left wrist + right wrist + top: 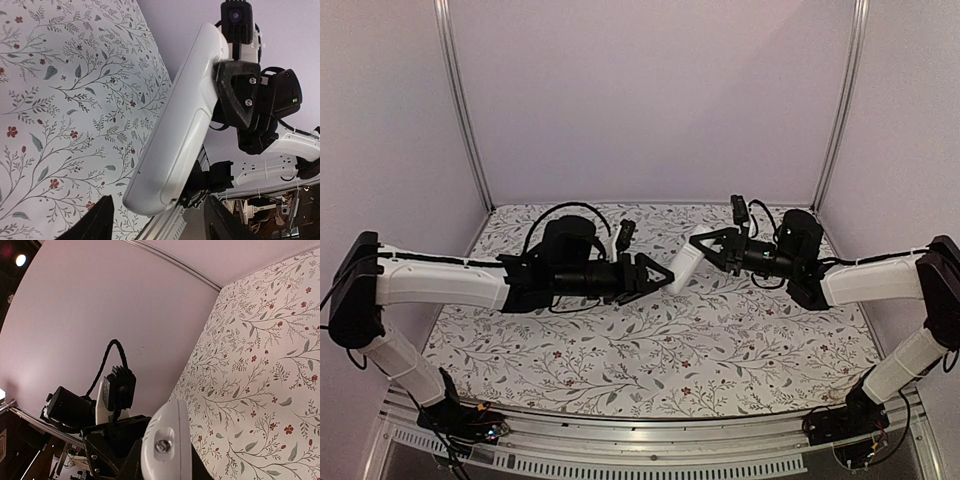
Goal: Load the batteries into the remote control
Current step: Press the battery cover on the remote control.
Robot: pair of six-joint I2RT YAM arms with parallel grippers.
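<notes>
The white remote control (685, 262) hangs in mid-air over the middle of the table, tilted, its plain white back showing. My right gripper (717, 246) is shut on its upper end. In the right wrist view the remote's end (167, 440), with a small screw, sits between that gripper's (165, 462) fingers. My left gripper (656, 278) is open at the remote's lower end. In the left wrist view the remote (180, 115) reaches down between the spread fingers (98, 222) of that gripper (157, 222) without touching them. The batteries are out of view.
A floral-patterned cloth (650, 340) covers the table. Plain walls with metal corner posts (465, 110) close in the back and sides. A metal rail (650, 425) runs along the near edge between the arm bases.
</notes>
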